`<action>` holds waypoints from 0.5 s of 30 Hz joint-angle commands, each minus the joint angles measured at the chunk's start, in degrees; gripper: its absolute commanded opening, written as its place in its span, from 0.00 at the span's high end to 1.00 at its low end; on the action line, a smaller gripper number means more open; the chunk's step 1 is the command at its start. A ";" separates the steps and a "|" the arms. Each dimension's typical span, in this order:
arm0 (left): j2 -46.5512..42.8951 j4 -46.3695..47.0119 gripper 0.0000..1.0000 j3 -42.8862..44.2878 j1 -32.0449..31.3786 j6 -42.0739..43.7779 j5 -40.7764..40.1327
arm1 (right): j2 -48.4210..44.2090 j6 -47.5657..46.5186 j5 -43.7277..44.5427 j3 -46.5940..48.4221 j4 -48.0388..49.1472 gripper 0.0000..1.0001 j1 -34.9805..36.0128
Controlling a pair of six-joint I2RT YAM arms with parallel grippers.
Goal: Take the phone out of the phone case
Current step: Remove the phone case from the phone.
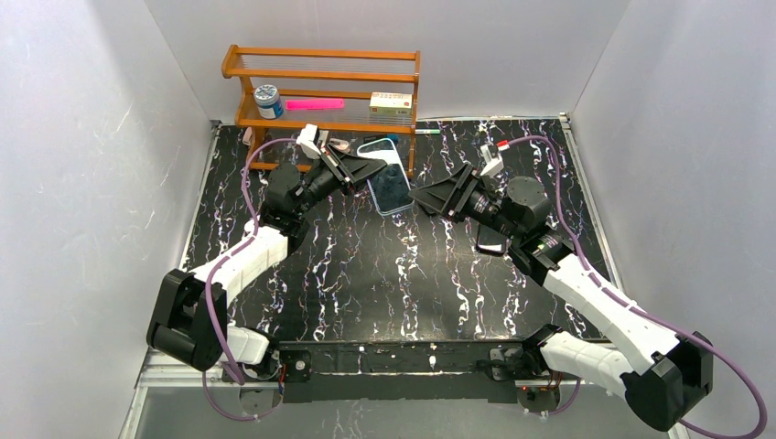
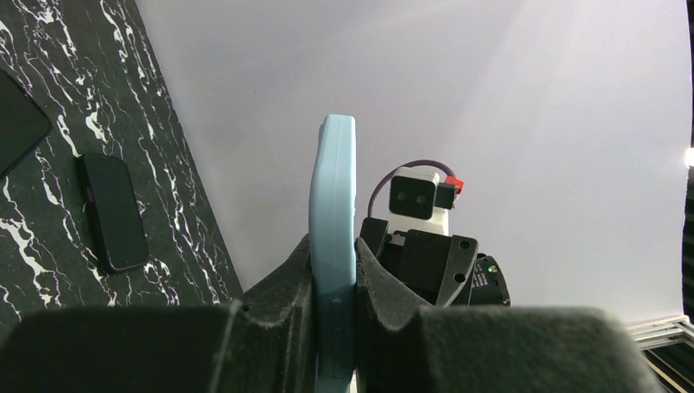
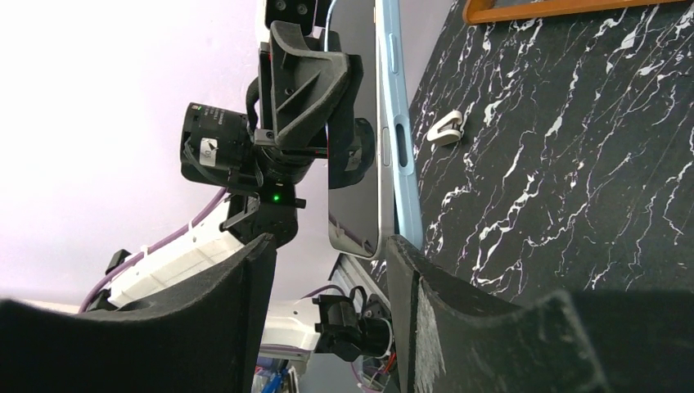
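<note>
My left gripper [image 1: 371,170] is shut on the phone [image 1: 393,187] in its light blue case [image 1: 377,145] and holds it on edge above the table, in front of the shelf. In the left wrist view the case's edge [image 2: 333,188] stands clamped between the left gripper [image 2: 334,274]. My right gripper [image 1: 424,197] is open at the phone's right end. In the right wrist view the dark-screened phone [image 3: 356,123] and its blue case [image 3: 403,139] hang just beyond the open right gripper [image 3: 327,282], with the phone's lower corner standing slightly off the case.
A wooden shelf [image 1: 320,87] at the back holds a jar [image 1: 267,99], a pink item [image 1: 314,104] and a box [image 1: 391,103]. A second dark phone [image 1: 491,241] lies on the table under my right arm. It also shows in the left wrist view [image 2: 113,211]. A white clip [image 3: 446,127] lies on the table.
</note>
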 commanded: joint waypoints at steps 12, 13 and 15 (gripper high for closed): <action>-1.59 3.85 1.00 1.54 -0.29 -0.78 0.41 | 0.21 -0.13 -2.04 -0.07 4.08 0.44 -0.37; -1.60 3.87 1.00 1.53 -0.33 -0.79 0.41 | 0.45 -0.12 -2.30 0.00 4.16 0.44 -0.39; -1.55 3.87 1.00 1.51 -0.38 -0.92 0.41 | 0.73 -0.12 -2.62 -0.04 4.57 0.45 -0.37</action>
